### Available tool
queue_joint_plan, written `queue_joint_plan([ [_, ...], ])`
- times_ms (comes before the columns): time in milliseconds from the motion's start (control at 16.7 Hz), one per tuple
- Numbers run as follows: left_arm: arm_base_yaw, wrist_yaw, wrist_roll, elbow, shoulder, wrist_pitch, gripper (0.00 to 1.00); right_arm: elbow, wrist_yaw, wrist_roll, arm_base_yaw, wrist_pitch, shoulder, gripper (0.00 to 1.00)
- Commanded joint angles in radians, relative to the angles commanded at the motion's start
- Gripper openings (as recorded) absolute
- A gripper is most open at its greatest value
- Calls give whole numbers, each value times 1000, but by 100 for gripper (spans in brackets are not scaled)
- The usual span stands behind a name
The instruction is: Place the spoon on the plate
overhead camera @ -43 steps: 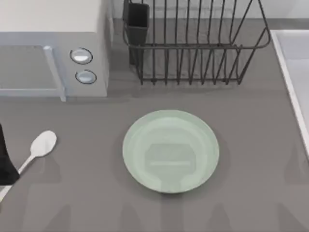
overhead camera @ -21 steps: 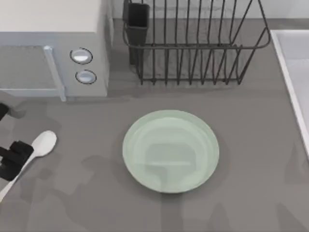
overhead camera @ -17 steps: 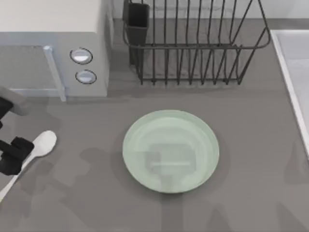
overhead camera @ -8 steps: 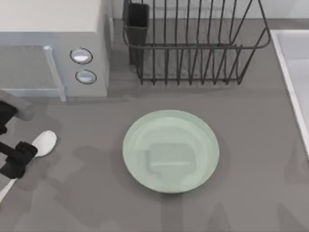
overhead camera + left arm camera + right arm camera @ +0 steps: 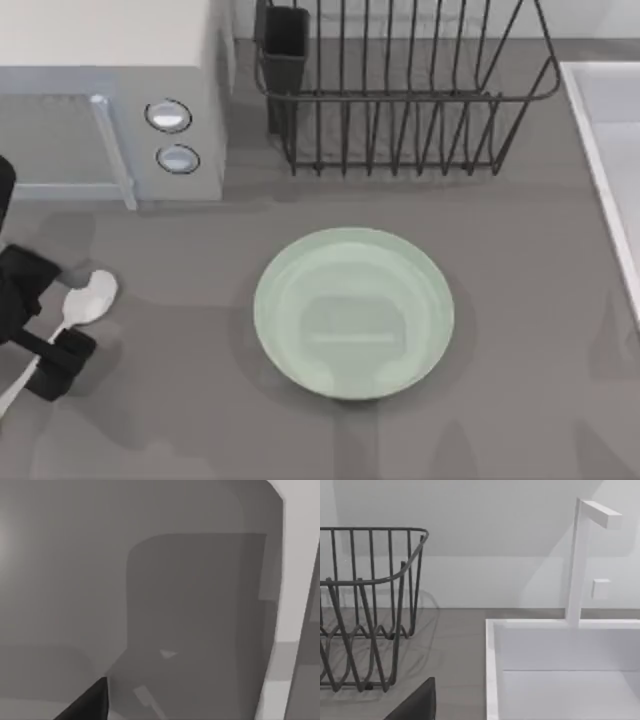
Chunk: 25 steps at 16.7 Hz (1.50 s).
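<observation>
At the top view's left edge, our left gripper [image 5: 42, 318] sits with its fingers spread on either side of the white spoon [image 5: 84, 301], straddling its handle. The spoon lies on the grey table [image 5: 520, 300], well left of the mint-green plate [image 5: 353, 313] at center.

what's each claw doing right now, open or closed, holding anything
Left claw: open, fingers on either side of the spoon handle, not gripping yet.
Right claw: one finger by the dish rack; state cannot be told.

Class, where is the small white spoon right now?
In the top view, the small white spoon lies at the table's left edge, between the left gripper's fingers, left of the mint-green plate.
</observation>
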Motion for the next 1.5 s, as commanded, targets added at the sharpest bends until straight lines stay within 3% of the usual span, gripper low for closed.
queue_joint_plan([
  [240,0,0,0,-5,5,8,100,0,0,0,0,0,0,100],
  [1020,0,0,0,-5,5,8,2,0,0,0,0,0,0,100],
  [1500,0,0,0,-5,5,8,0,0,0,0,0,0,0,100],
])
